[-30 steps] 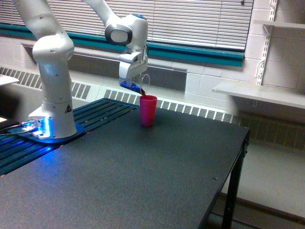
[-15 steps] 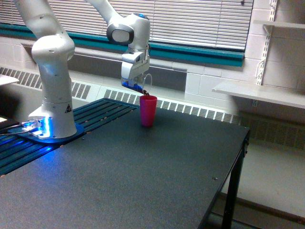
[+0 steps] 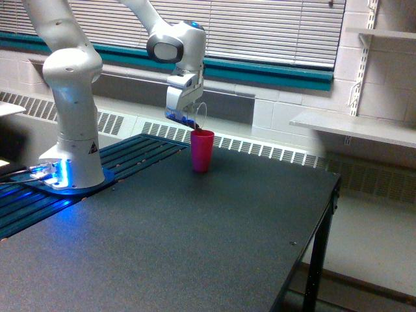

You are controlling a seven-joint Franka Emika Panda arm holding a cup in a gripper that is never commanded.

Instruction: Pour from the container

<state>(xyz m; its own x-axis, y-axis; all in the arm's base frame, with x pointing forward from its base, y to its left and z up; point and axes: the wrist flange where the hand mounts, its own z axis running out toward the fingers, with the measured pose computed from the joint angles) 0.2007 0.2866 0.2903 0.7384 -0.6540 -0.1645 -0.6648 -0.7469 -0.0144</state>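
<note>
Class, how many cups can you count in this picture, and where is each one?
2. A pink cup stands on the black table. A clear cup is tilted above it, held in the gripper.

One arm with one gripper. Two cups: one clear cup and one pink cup. One dark surface. Two wall shelves at the exterior view's right. One window blind.

We can't resolve the container contents or the gripper fingertips, too small. Arm's upper links cut off at top edge; table cropped at the bottom.
</note>
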